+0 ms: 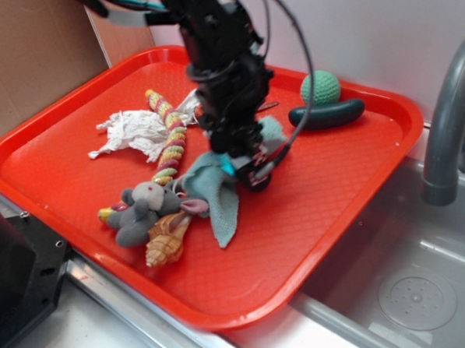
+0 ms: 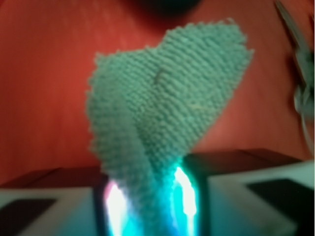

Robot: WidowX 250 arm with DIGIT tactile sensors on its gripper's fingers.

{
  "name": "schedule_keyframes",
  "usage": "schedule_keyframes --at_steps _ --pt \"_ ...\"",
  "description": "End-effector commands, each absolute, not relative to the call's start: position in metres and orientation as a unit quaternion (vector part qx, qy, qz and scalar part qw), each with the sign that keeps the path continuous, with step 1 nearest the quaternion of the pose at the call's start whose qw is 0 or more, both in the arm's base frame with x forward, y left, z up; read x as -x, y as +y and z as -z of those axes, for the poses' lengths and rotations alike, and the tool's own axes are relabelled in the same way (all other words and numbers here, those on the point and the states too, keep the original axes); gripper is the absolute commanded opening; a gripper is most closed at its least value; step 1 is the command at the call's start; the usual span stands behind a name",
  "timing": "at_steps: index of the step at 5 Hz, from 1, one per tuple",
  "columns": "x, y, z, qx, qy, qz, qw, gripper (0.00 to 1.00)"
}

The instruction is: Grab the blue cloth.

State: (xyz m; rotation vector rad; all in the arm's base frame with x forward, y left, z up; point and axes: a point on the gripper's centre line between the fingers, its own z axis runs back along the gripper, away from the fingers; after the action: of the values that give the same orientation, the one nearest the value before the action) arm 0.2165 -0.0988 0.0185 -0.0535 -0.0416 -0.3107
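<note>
Teal terry, the blue cloth [image 2: 167,103] is pinched between the pads of the pincer [image 1: 244,164] near the middle of the red tray [image 1: 336,207]. Its tail drapes beside the plush mouse [image 1: 141,210]. The grab looks done; lifting clear remains.

A pale wall [image 1: 381,26] stands behind, brown cardboard [image 1: 24,60] at the left. A steel sink [image 1: 394,282] sits at right, with what seems a grey faucet [image 1: 448,124].

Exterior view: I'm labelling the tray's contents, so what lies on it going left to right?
White rag → grey plush mouse → blue cloth → green knitted ball, all on the red tray.
</note>
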Motion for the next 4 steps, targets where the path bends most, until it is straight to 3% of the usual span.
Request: schedule_keyframes --at_steps 1,2,3,4 --pt "-0.235 -0.068 -0.107 0.009 -0.034 0.089 0.995 0.00" --pt "-0.233 -0.030 -0.157 0.015 -0.054 0.031 0.998 0.00" --pt "-0.213 0.010 -0.209 -0.031 -0.095 -0.028 0.995 0.00" --pt "-0.176 0.041 -0.242 -0.017 -0.132 -0.105 0.986 0.00"
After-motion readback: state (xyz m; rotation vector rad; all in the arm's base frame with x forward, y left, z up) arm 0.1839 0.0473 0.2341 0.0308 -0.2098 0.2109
